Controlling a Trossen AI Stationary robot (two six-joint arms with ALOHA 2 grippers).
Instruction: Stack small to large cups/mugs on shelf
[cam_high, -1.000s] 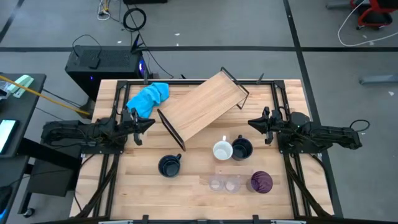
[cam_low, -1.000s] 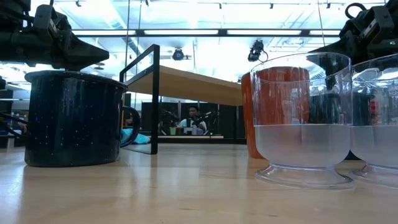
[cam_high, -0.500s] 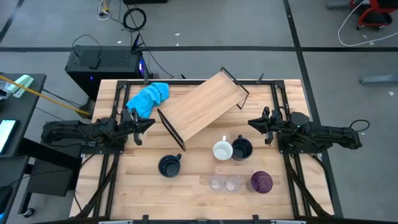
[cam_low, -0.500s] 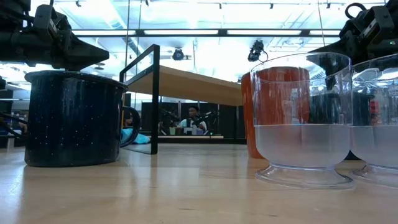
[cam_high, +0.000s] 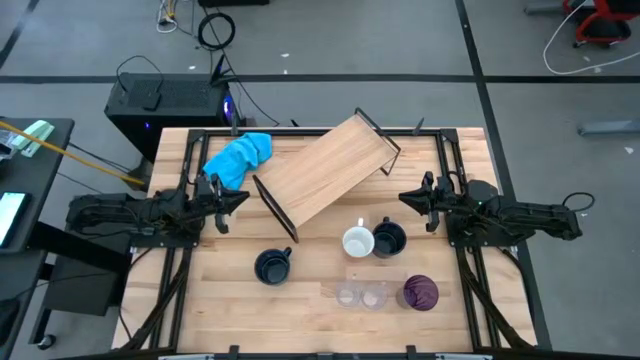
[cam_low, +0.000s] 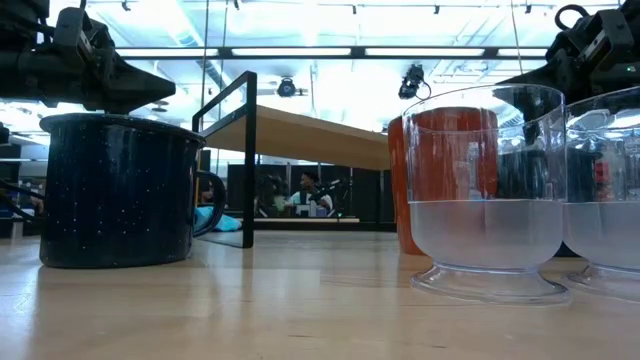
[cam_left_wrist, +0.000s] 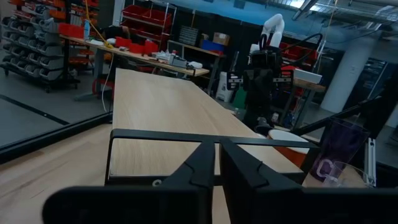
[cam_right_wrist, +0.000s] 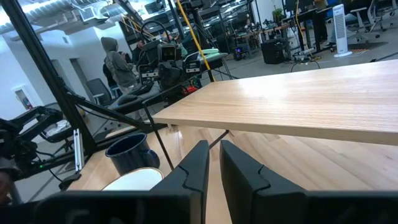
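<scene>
The shelf (cam_high: 330, 168), a light wooden board with black frame ends, stands askew at the table's far middle on those ends. In front of it stand a navy mug (cam_high: 272, 266), an orange mug with a white inside (cam_high: 357, 242) touching a second navy mug (cam_high: 388, 238), two small clear cups (cam_high: 360, 295) and a purple tumbler (cam_high: 420, 293). My left gripper (cam_high: 245, 197) is shut and empty, hovering left of the shelf's near end. My right gripper (cam_high: 402, 197) is slightly open and empty, right of the shelf, beyond the orange mug. The left wrist view shows the shelf's frame end (cam_left_wrist: 205, 137) just ahead.
A bright blue cloth (cam_high: 238, 155) lies at the far left beside the shelf. In the low view the navy mug (cam_low: 118, 190) and the clear cups (cam_low: 490, 195) stand close to the near edge. People show in the room behind (cam_right_wrist: 118, 62).
</scene>
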